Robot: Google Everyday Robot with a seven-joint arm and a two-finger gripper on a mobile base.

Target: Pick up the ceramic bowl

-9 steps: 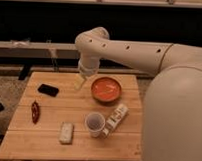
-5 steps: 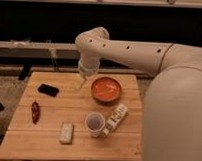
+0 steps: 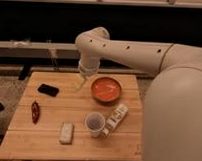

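1. The round, shallow, orange-red glazed ceramic bowl point(image 3: 106, 89) is located upright on the pale wooden slatted tabletop point(image 3: 58, 101), towards its far right part.
2. The gripper point(image 3: 80, 84) is carried at the end of the white robot arm point(image 3: 125, 51) and is pointed downward over the far middle of the tabletop, just beside the left rim of the ceramic bowl. No contact with the bowl is seen.
3. Whether the gripper is open or closed cannot be told; nothing is seen to be held in it.
4. Compared with the two earlier views, no shift is detected. The same pose is shown by the arm, and the same places are occupied by the bowl and the other items.
5. From this it is judged that the approach step is not yet completed. The bowl is not yet grasped or lifted.
6. Nearer the front edge, a small white cup point(image 3: 95, 124) is noted, touching or just beside a white bottle lying on its side point(image 3: 116, 118). Both are set apart from the bowl.
7. A flat black rectangular object point(image 3: 47, 89) is noted well to the left of the gripper.
8. For the next move, a short displacement to the right and a descent onto the rim are judged to be required.
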